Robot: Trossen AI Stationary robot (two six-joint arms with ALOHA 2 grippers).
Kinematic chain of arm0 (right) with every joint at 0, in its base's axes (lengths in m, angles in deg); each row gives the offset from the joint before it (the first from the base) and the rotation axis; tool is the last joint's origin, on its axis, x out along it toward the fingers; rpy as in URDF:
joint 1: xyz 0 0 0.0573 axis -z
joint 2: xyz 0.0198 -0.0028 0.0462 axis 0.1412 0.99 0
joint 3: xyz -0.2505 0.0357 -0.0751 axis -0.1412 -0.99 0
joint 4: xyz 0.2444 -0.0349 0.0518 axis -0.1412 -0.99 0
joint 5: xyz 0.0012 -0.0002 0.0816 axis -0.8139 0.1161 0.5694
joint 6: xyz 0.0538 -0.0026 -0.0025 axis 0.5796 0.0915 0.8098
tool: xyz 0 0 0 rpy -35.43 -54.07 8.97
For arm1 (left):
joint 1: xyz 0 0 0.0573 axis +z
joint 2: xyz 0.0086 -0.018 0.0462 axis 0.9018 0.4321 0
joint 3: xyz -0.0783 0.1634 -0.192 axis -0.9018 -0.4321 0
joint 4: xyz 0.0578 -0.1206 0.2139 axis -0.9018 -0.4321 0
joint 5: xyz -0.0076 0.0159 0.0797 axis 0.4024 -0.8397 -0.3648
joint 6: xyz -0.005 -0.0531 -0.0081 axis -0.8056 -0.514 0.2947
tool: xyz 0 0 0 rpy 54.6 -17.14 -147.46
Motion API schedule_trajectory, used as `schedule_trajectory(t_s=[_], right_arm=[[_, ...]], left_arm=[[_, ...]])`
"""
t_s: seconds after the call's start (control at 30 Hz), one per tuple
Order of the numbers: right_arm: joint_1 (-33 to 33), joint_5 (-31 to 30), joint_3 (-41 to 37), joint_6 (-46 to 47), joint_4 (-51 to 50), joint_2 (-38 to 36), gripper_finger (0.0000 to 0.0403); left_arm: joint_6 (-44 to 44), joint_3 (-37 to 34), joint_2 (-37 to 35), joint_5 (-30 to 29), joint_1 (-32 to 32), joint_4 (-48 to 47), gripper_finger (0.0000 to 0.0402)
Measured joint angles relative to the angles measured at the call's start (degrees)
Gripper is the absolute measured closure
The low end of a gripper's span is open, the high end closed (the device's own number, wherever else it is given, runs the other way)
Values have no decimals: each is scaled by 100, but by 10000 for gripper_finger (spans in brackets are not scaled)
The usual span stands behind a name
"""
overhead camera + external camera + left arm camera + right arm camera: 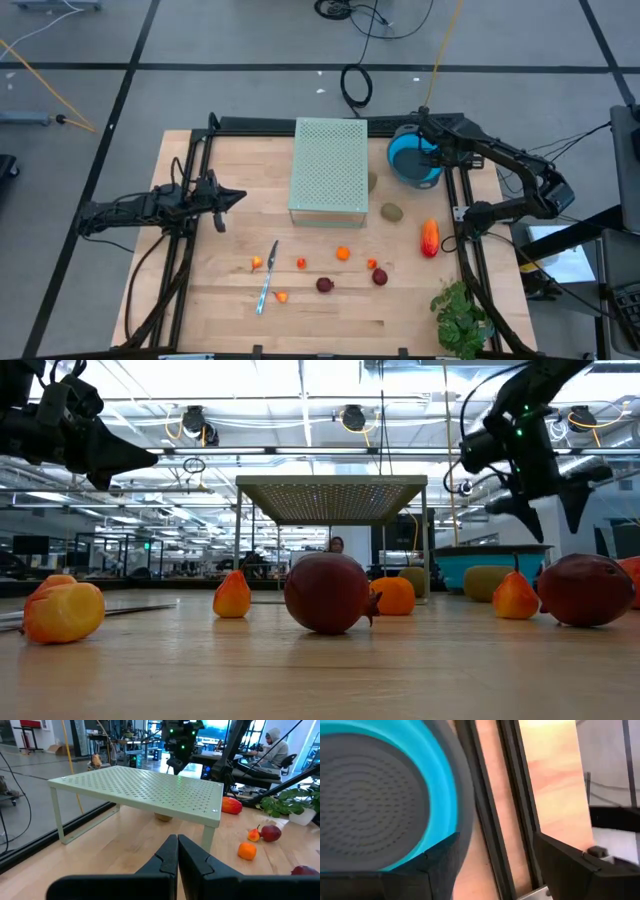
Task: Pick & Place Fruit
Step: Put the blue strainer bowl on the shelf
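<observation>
The fruit lies scattered on the wooden table: a red-orange-yellow oblong (430,238), an olive-brown oval (392,211), two maroon balls (325,285) (380,277), an orange piece (343,253) and tiny orange and red pieces (257,263). My right gripper (428,155) (495,870) hangs open above the blue bowl (412,162) (370,795) at the table's far right, pointing steeply down over the bowl's rim, with nothing between its fingers. My left gripper (235,195) (177,842) waits shut and level at the table's left, clear of everything.
A pale green perforated rack (328,165) stands mid-table at the far side, with another olive piece (372,182) at its right edge. A slim silver knife (267,278) lies near the front left. A green leafy plant (462,315) stands at the front right. Black frame rails (452,210) run along both sides.
</observation>
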Motion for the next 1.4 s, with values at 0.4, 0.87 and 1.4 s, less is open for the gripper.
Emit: schedule_trajectory(t_s=[0.4,0.87,1.4], right_arm=[[136,908,-1539,442,3134,-111,174],[177,694,-1696,180,3559,-191,289],[176,281,-1696,-76,3731,-1762,401]], left_arm=[[-2,0,1,-2,0,17,392],[-3,0,1,-2,0,61,392],[-2,0,-1,-4,0,57,392]])
